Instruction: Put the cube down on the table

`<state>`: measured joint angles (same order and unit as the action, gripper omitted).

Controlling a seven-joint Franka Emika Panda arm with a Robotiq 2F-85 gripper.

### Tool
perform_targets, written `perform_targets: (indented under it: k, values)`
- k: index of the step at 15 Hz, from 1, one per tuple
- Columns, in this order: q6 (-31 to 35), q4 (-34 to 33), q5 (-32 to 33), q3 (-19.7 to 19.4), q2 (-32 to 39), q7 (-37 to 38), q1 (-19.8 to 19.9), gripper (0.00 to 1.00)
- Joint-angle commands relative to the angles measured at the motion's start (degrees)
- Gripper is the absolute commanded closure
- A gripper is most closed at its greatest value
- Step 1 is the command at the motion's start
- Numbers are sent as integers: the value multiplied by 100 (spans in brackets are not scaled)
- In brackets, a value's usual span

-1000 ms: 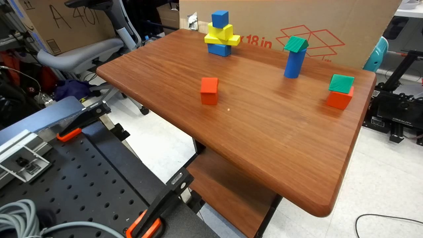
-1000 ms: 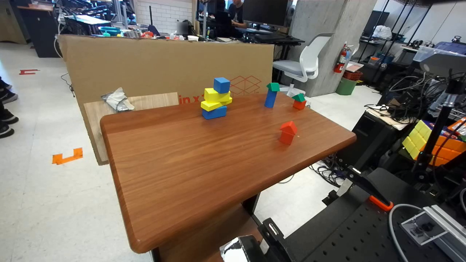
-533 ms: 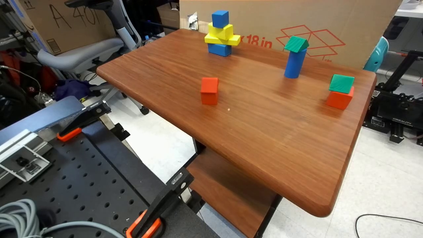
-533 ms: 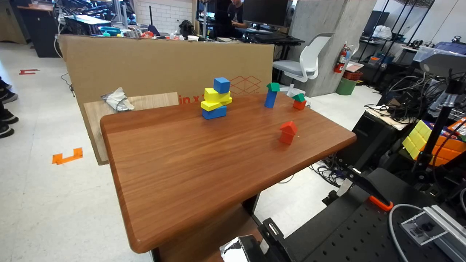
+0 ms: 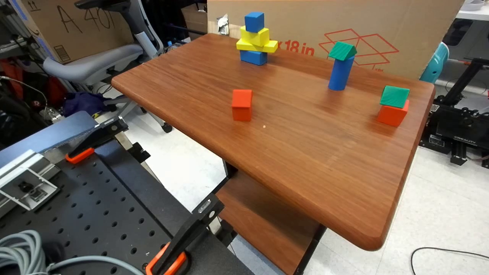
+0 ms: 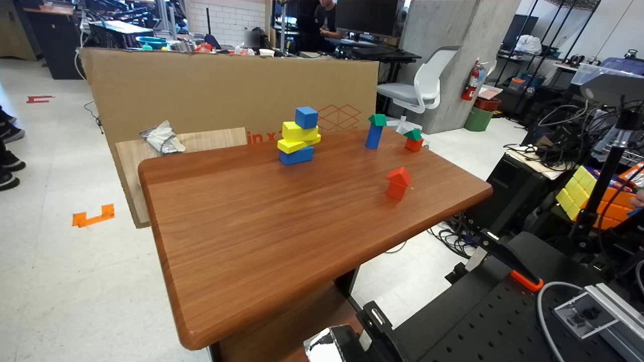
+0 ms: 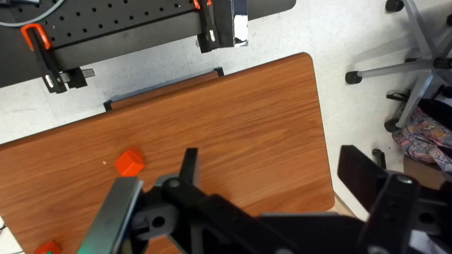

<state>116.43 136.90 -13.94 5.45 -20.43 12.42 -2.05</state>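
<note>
The small blue cube (image 5: 254,21) is on top of a stack at the table's far edge; it also shows in an exterior view (image 6: 306,117). Under it are two yellow blocks (image 5: 256,40) and a flat blue block (image 5: 253,57). The cube does not show in the wrist view. The reddish-brown table (image 5: 305,152) shows in both exterior views (image 6: 261,226) and in the wrist view (image 7: 254,127). My gripper (image 7: 270,149) is open and empty, high above the table, with its fingers wide apart. The arm and gripper are out of both exterior views.
An orange-red block pair (image 5: 242,107) stands near the table's front edge. A blue upright block with a green roof (image 5: 341,72) and an orange-red cube with a green roof (image 5: 393,114) stand toward one end. A cardboard sheet (image 6: 226,90) stands behind the table.
Nothing on the table has moved. In an exterior view, what looks like part of a hand has appeared at the right edge, by the yellow and orange box.
</note>
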Motion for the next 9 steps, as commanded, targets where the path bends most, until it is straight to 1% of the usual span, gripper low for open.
perform_targets:
  k: [1,6,9]
  values:
    - [655,-271,322,26,290,1,34,0]
    - [1873,-447,483,19,707,66,31,0]
    - [2207,-656,567,-20,1111,50,47,0]
